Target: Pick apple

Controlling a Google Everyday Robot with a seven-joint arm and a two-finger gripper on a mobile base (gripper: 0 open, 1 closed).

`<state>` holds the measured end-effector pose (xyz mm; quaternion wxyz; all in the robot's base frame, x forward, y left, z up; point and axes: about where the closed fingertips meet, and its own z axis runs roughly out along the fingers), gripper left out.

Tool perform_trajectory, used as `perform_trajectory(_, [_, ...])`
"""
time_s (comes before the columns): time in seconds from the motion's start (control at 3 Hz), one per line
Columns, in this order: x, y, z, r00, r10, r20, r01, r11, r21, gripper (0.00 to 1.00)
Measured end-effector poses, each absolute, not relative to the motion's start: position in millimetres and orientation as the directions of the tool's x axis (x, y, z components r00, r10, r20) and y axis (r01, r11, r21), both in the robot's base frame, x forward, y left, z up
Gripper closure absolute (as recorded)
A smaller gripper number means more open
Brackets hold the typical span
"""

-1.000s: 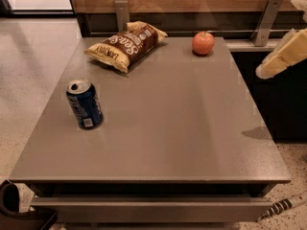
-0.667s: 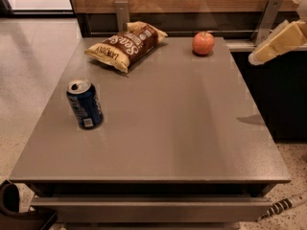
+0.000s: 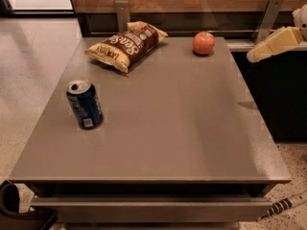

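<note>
Far edge of table (image 3: 168,128): apple (image 3: 204,43), right of chip bag (image 3: 127,44). Upright blue can (image 3: 85,104) at left. Beyond right edge: gripper (image 3: 254,55), apart from apple.

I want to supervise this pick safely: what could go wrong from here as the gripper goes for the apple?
1. The apple is round and lies near the far edge of the table; a sideways nudge might roll it off the back.
2. The gripper hangs beyond the table's right side, apart from the apple, close to a metal bracket; it might clip that.
3. A push from the right could send the apple into the chip bag.
</note>
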<state>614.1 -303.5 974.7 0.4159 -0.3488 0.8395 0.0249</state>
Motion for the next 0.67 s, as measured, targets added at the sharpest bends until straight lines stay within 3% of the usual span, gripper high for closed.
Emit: perform_trajectory(0.67, [612.6, -320.0, 967.1, -0.455, -0.531, -0.715, -0.579, 0.786, -0.216, 0.0])
